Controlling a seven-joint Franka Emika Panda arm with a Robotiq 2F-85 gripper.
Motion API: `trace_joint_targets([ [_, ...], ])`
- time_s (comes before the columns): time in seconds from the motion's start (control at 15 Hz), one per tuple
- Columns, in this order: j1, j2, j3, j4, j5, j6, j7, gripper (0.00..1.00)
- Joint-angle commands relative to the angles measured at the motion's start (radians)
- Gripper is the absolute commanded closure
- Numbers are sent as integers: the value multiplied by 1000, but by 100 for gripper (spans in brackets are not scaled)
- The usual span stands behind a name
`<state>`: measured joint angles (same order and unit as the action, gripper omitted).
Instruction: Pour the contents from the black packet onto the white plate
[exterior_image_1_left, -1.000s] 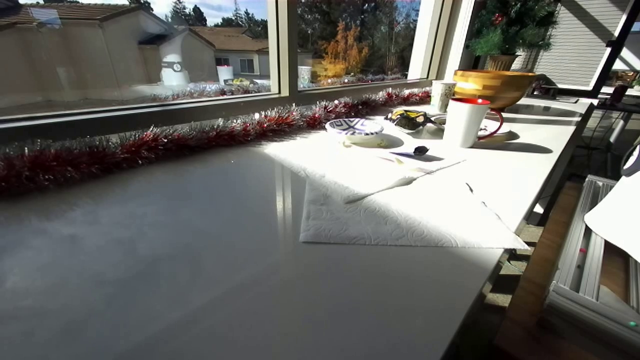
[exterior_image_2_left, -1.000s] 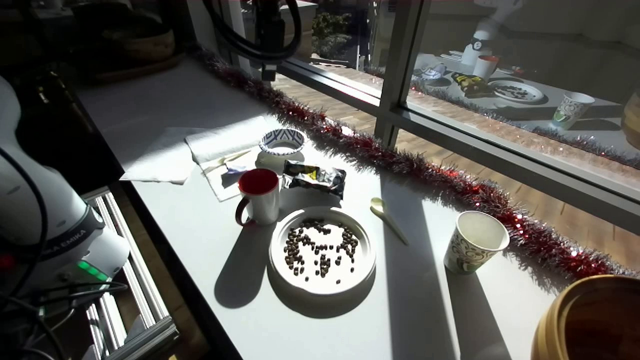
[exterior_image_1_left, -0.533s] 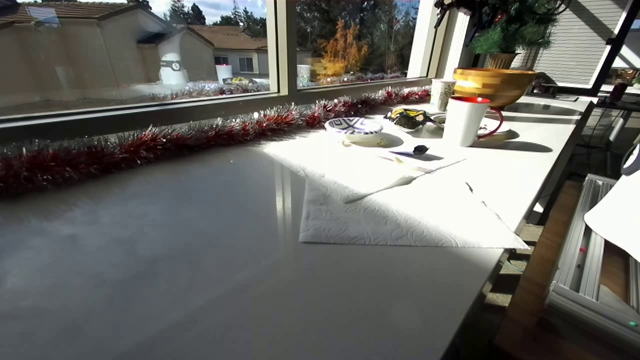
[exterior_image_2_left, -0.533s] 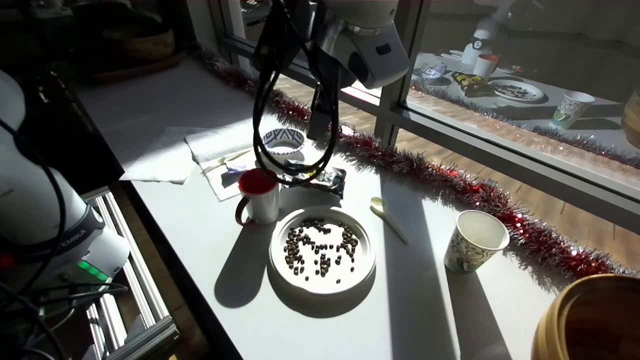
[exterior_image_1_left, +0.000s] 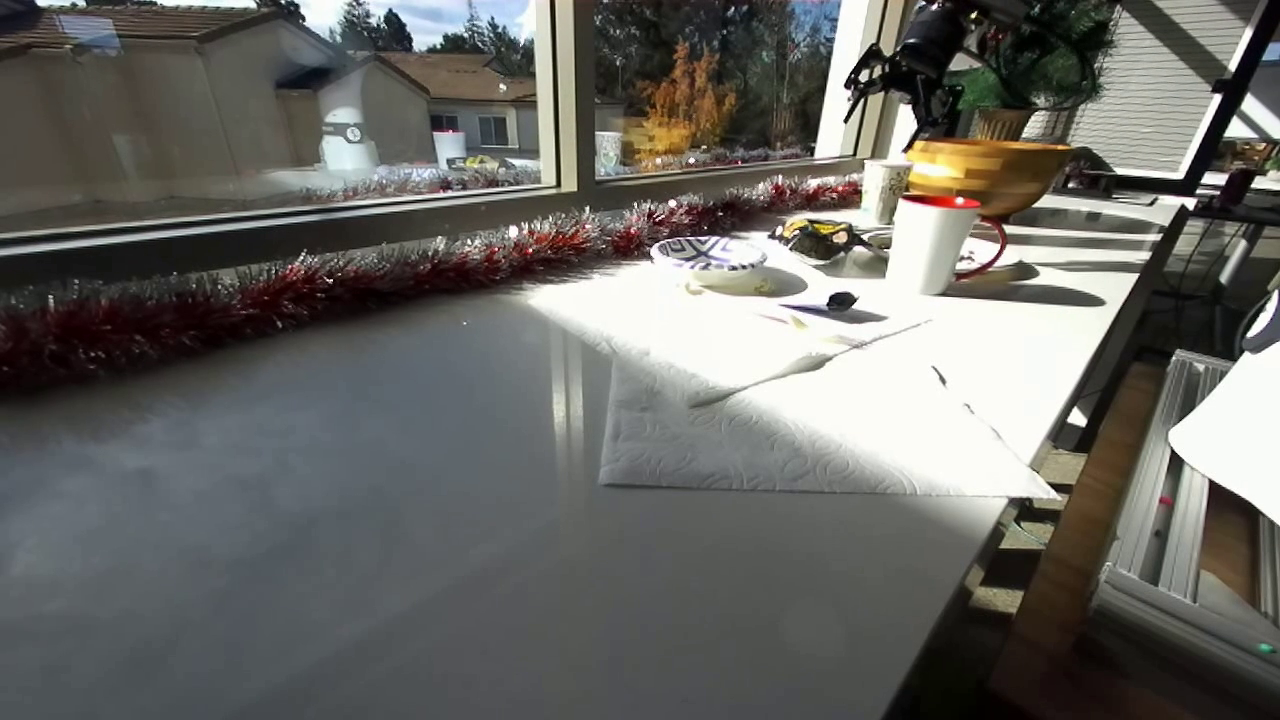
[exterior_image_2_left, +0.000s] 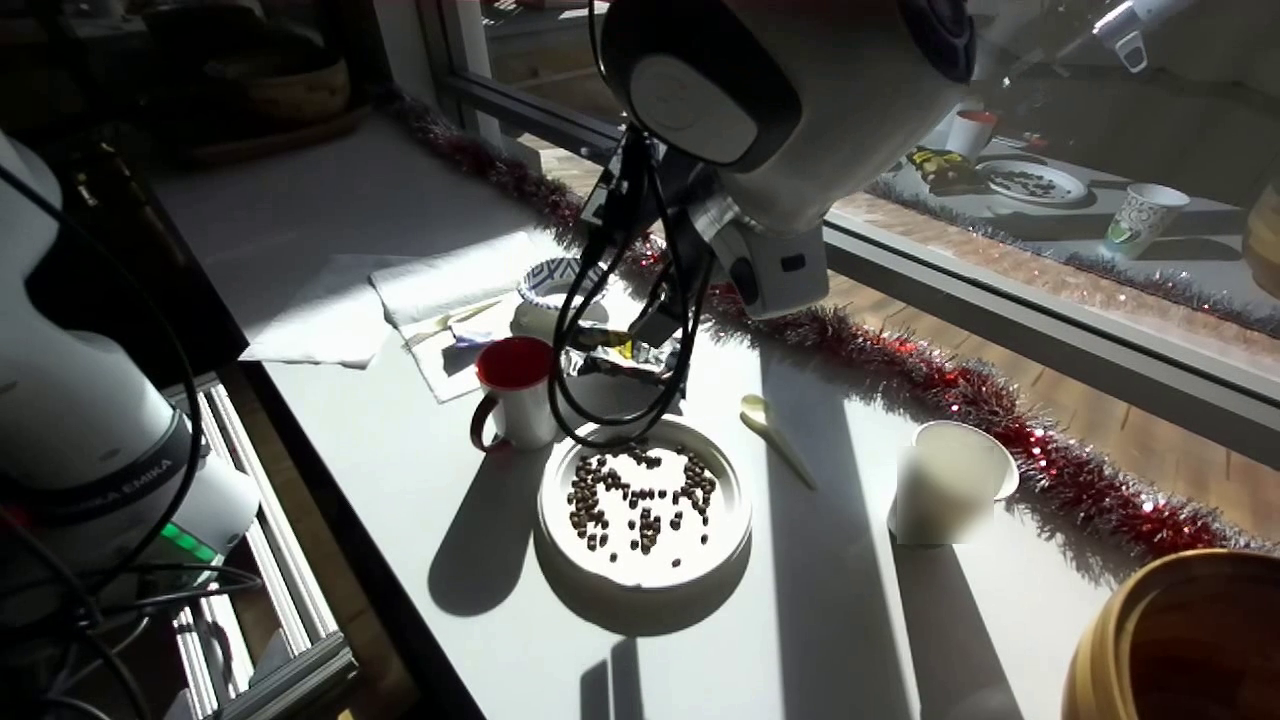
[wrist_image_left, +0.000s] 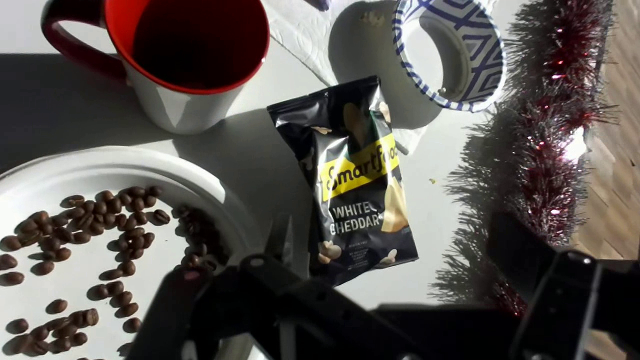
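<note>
The black packet (wrist_image_left: 350, 182) lies with its long axis running up the wrist view, top leaning slightly left; the jaws stand wide apart.

The table (exterior_image_1_left: 400, 560) carries packet (wrist_image_left: 357, 187), plate (exterior_image_2_left: 738, 500), mug (exterior_image_2_left: 532, 408) — and spoon (exterior_image_2_left: 780, 444).

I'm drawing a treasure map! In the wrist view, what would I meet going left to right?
Round white plate with coffee beans, shiny black packet with a yellow band, red-and-silver tinsel garland, tan wood-look planks. The red-and-white mug and blue-patterned white bowl overlap others sideways, so I skip them.
</note>
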<state>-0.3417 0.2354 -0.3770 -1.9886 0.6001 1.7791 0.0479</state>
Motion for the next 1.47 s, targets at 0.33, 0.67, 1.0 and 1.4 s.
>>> trace_joint_targets([
  [0.33, -33, 10, 35, -38, 69, 46, -65, 0],
  [0.67, -66, 39, 46, -98, 185, 74, -205, 0],
  [1.0, -112, 86, 41, -115, 233, 53, -344, 0],
  [1.4, -144, 162, 54, -112, 331, 71, -466, 35],
])
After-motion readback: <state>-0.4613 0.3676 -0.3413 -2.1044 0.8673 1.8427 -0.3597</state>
